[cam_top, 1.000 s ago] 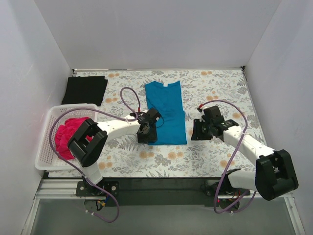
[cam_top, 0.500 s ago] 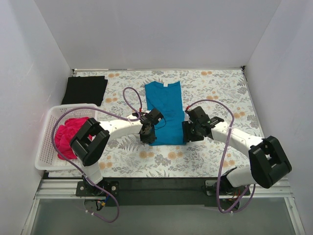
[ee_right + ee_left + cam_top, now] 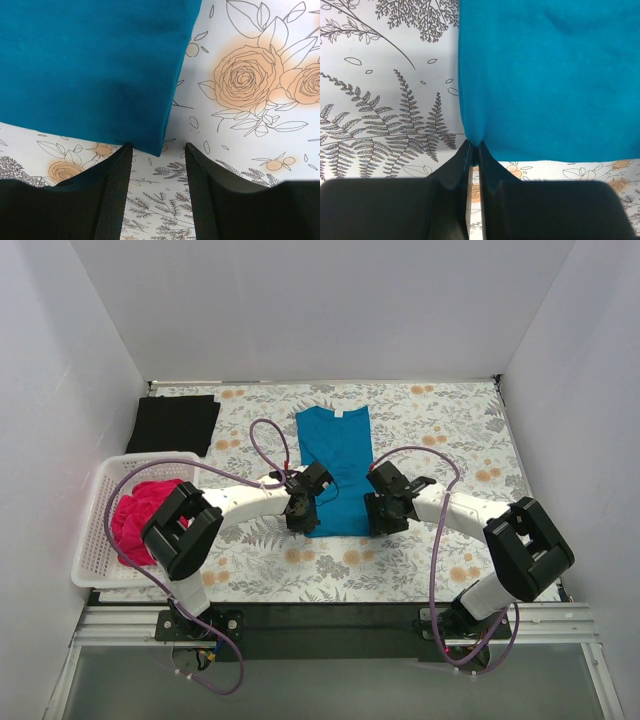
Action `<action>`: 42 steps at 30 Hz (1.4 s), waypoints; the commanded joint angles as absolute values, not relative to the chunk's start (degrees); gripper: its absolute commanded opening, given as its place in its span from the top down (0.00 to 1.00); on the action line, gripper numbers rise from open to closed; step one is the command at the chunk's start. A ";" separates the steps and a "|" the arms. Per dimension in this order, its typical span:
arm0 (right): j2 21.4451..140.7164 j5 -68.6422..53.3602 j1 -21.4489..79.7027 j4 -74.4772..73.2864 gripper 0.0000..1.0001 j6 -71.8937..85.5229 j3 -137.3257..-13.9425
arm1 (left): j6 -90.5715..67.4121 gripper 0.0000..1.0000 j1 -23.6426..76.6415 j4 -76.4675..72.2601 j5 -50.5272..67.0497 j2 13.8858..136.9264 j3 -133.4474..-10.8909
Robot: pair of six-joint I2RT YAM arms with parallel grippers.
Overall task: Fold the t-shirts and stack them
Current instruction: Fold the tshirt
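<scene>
Both arms bend inward with wrists low. The left gripper (image 3: 474, 148) is closed tightly on the shirt (image 3: 545, 75) corner; the right gripper (image 3: 157, 150) has its fingers apart.

No text, label, brand, number or sign can be read in any view. The teal-blue t-shirt (image 3: 338, 450) shows plain cloth with no print. The covering on the tabletop (image 3: 450, 420) bears only a pattern of flowers and ferns, with no lettering.
</scene>
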State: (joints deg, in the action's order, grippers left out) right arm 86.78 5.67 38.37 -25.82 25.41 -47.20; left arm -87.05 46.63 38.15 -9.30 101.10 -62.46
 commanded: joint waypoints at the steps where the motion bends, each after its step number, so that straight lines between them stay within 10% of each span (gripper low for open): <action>1: 89.99 8.61 38.93 -28.56 0.47 26.98 -48.43 | -87.63 1.00 47.29 40.61 -7.30 101.34 -60.03; 11: 97.99 5.63 39.29 -30.06 0.61 27.95 -48.25 | -88.77 1.00 47.29 40.52 -5.19 99.23 -58.27; 19: 100.03 4.75 39.29 -30.85 0.99 27.07 -49.57 | -88.59 1.00 47.29 40.43 -4.75 99.32 -58.45; 42: 74.26 -4.84 51.42 -66.79 0.99 28.84 -56.82 | -106.53 1.00 65.84 64.33 5.54 71.10 -54.39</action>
State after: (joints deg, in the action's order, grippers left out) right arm 72.82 -9.37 51.81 -58.59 30.98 -48.49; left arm -104.22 67.64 57.04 6.46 73.67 -52.51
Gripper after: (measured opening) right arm 0.035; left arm 0.035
